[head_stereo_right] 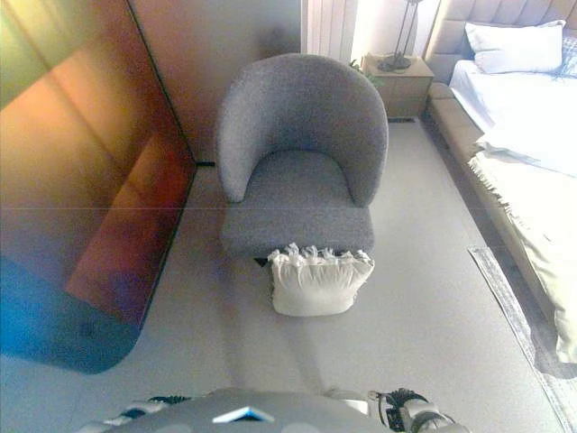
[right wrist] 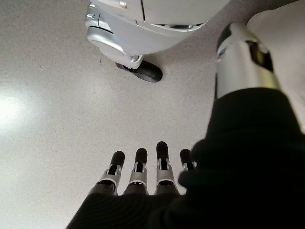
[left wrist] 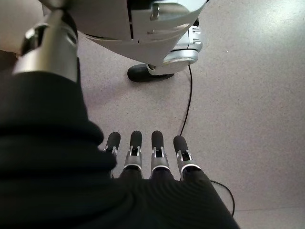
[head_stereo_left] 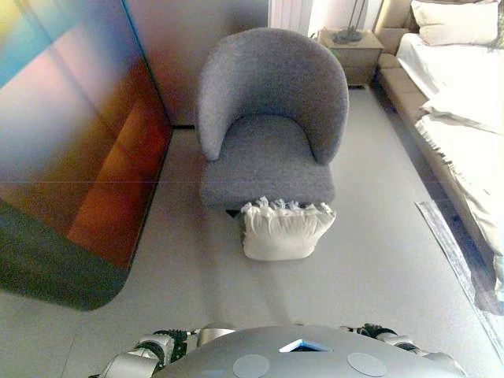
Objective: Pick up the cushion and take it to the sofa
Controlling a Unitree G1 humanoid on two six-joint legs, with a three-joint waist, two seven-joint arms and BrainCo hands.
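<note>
Both hands hang empty over bare floor: the left hand (left wrist: 143,162) shows its fingers (left wrist: 136,143) straight and side by side in its wrist view, and the right hand (right wrist: 143,174) shows the same relaxed row in its own, neither one touching anything. One white cushion (head_stereo_left: 283,230) with a frilled top edge stands upright on the pale floor (head_stereo_left: 370,276), leaning against the front edge of the grey armchair's (head_stereo_left: 270,118) seat, roughly centred on it. That rounded-back armchair, the sofa of the task, has nothing on its seat. To the robot's left, a glossy reddish-brown panel (head_stereo_left: 79,142) runs along the floor's edge. To the right, a bed (head_stereo_left: 465,94) with white bedding and a pillow (head_stereo_left: 453,22) lines the other side, with a small wooden nightstand (head_stereo_left: 350,51) in the far corner between armchair and bed, a lamp base (head_stereo_left: 346,35) standing on it.
</note>
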